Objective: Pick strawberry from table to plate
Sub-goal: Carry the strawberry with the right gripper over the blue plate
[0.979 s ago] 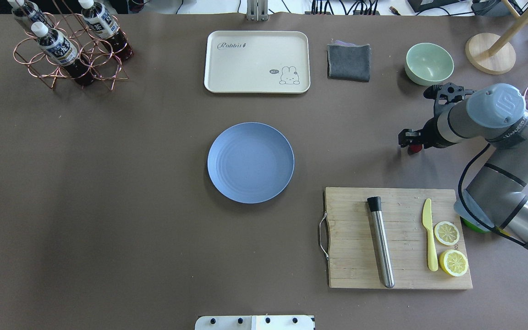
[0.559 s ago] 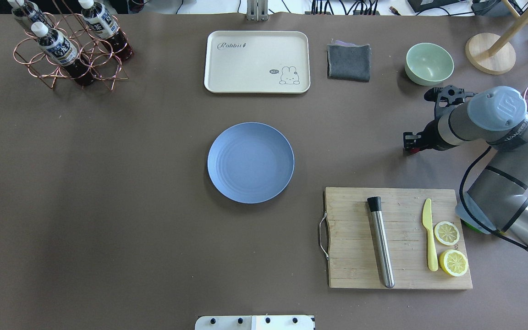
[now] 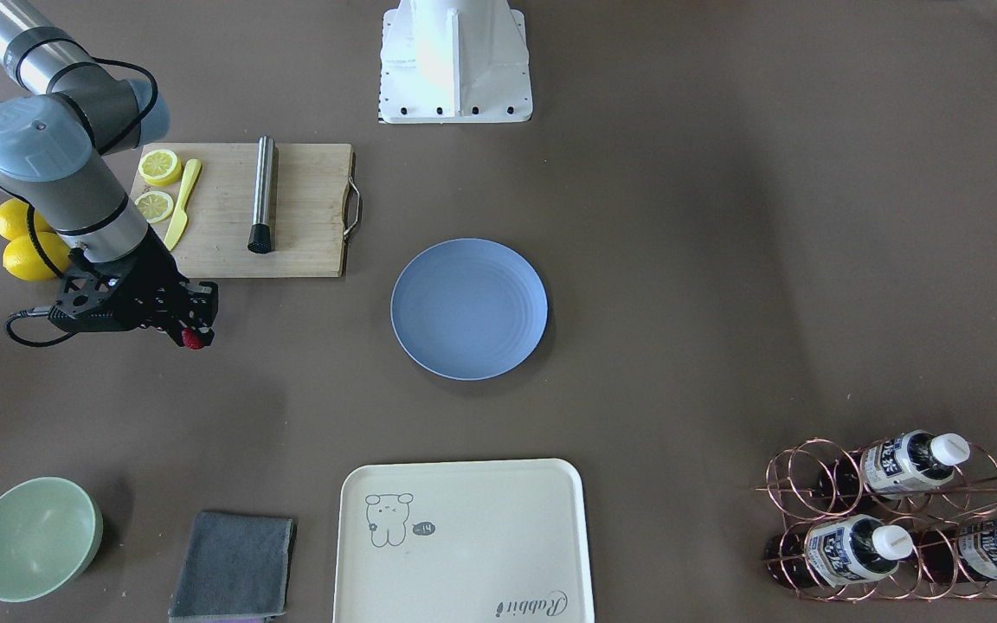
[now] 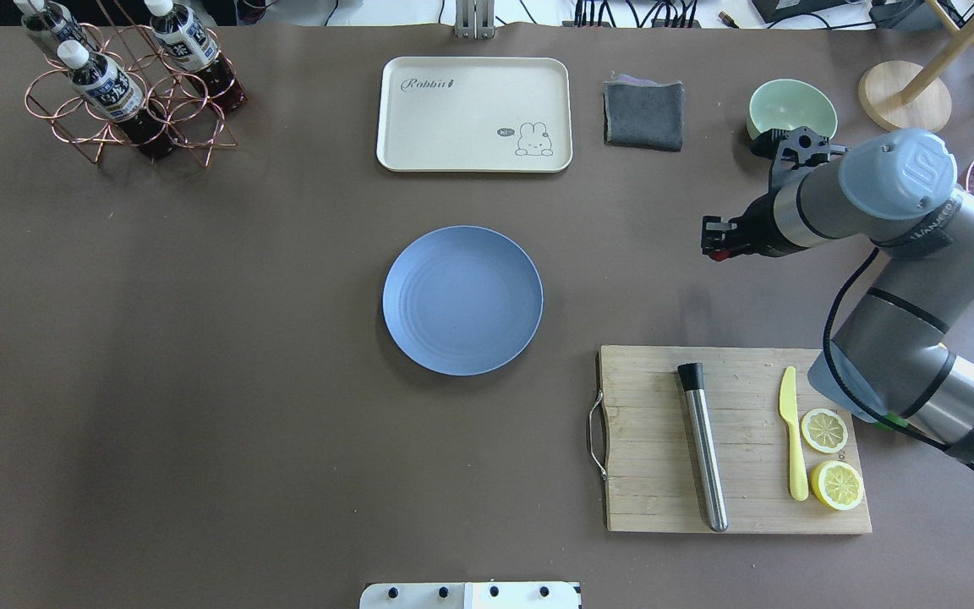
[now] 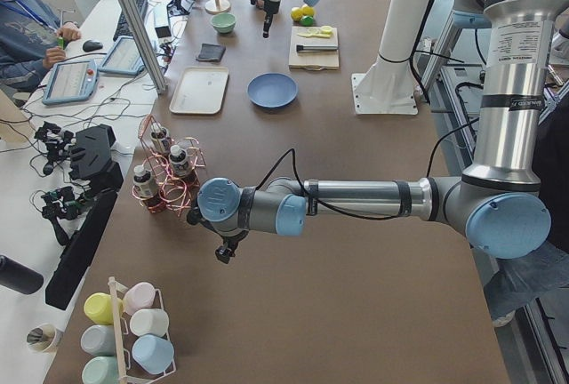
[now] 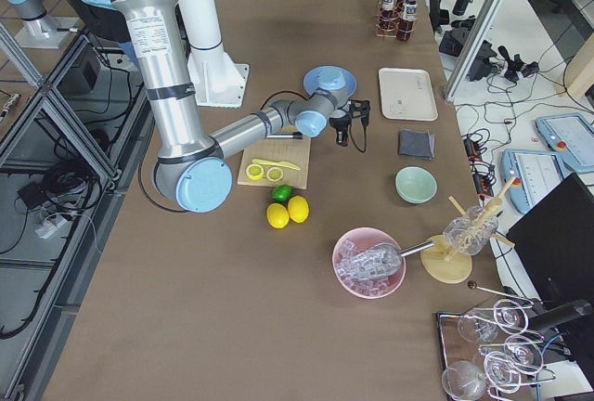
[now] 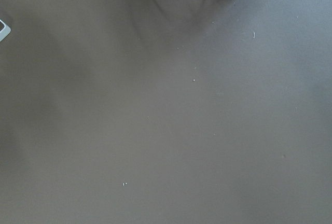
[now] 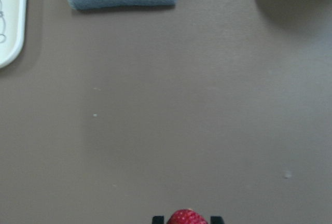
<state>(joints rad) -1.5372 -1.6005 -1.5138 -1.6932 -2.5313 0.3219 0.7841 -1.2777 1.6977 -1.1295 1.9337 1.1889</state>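
- strawberry [image 3: 194,340]: small, red and bumpy. Pinched between the two fingers of the right gripper [image 3: 193,334]. It is well apart from the plate [image 3: 468,309], on the robot's right of it, and not on the plate.
- right gripper: jaws narrowed to the berry's width, with one finger against each side. The right wrist view shows the berry between two black fingertips, with bare table [image 8: 166,120] beyond.
- plate: round, light blue, lying flat.
- left gripper [image 5: 224,253]: far from the plate on the robot's left, beside the bottle rack [image 5: 164,175], pointing down. It shows only in a side view, so whether it is open or closed cannot be told.
- cutting board [image 4: 656,440]: on the robot's right of the plate and nearer the robot. It carries a steel rod [image 4: 704,457], a yellow knife [image 4: 793,440] and lemon halves [image 4: 824,430].
- grey cloth [image 4: 644,114] and green bowl [image 4: 791,101]: beyond the plate, on the robot's right.
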